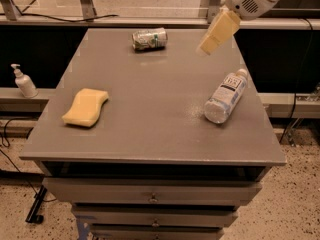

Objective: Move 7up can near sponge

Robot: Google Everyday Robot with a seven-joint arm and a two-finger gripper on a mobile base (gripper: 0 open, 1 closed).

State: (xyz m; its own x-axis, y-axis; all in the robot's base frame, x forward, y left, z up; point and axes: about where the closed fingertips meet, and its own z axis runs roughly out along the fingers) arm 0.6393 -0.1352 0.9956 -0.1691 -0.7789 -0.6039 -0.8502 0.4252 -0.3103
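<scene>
The 7up can (149,38) lies on its side near the far edge of the grey table (155,109). It is silver with green bands. The yellow sponge (86,106) lies flat near the table's left front. My gripper (210,43) hangs from the white arm at the top right, above the table's far right part. It is to the right of the can and apart from it, and far from the sponge.
A clear plastic water bottle (226,96) with a white label lies on its side on the table's right. A white pump dispenser (23,82) stands on a ledge left of the table. Drawers (152,198) are below the table's front.
</scene>
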